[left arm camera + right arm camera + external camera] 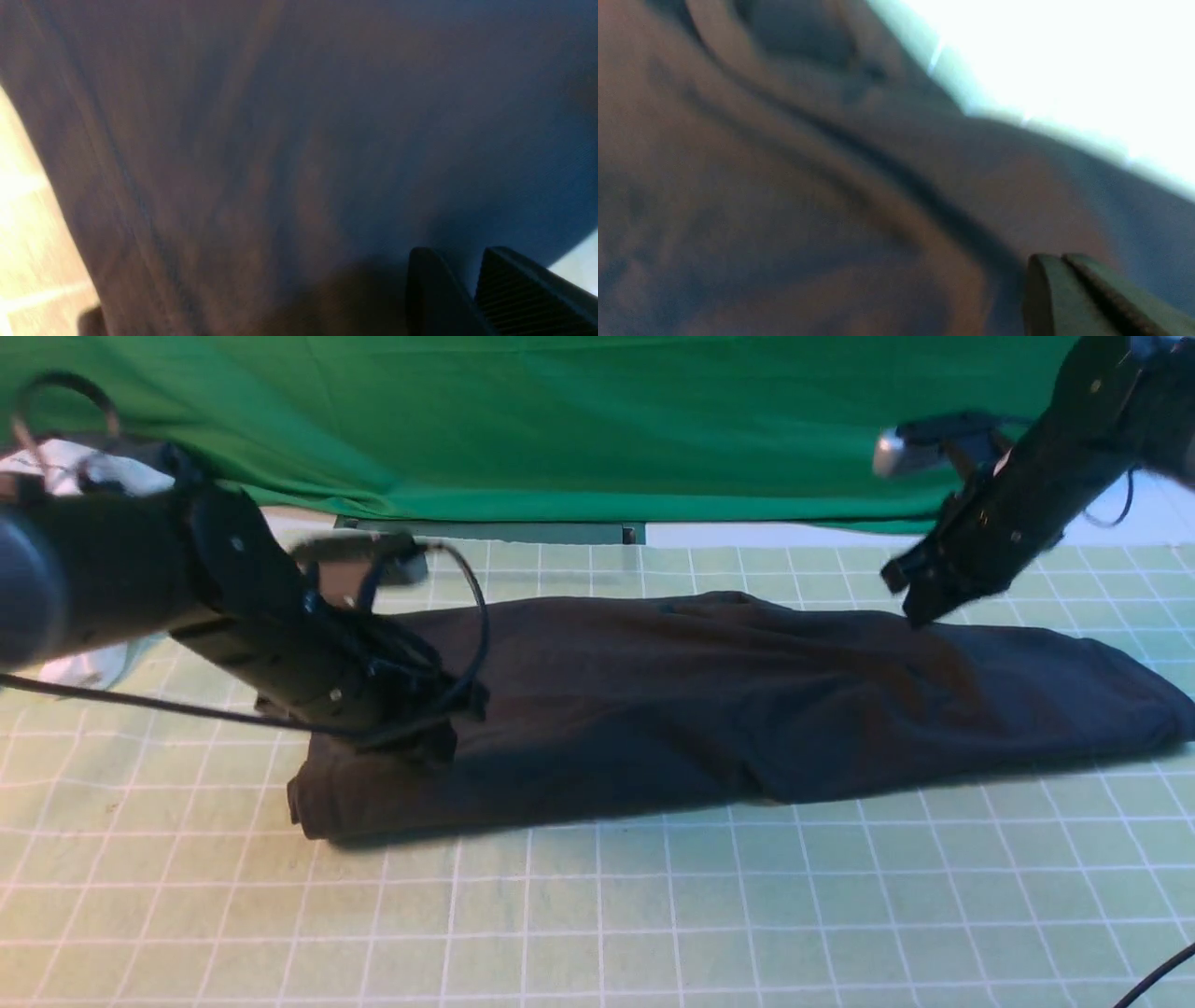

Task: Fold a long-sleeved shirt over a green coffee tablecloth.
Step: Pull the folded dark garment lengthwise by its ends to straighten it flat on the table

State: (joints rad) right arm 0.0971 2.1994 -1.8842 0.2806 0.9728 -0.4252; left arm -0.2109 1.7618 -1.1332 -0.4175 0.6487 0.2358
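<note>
The long-sleeved shirt (709, 700) lies folded into a long dark band across the green coffee tablecloth (597, 915), a pale mint cloth with white grid lines. My left gripper (439, 737) moves above the band's left end. In the left wrist view its fingers (455, 254) stand a little apart, open, with only the shirt (280, 140) behind the gap. My right gripper (920, 611) hovers at the far edge of the band's right part. Its fingers (1057, 256) are shut, with just a thin slit between them, above the wrinkled shirt (784, 186).
A plain deep-green backdrop cloth (560, 420) hangs along the far side, with a grey bar (485, 530) below it. White material (93, 471) sits behind my left arm. A black cable (140, 705) trails from that arm; another cable (1158, 975) crosses the near right corner.
</note>
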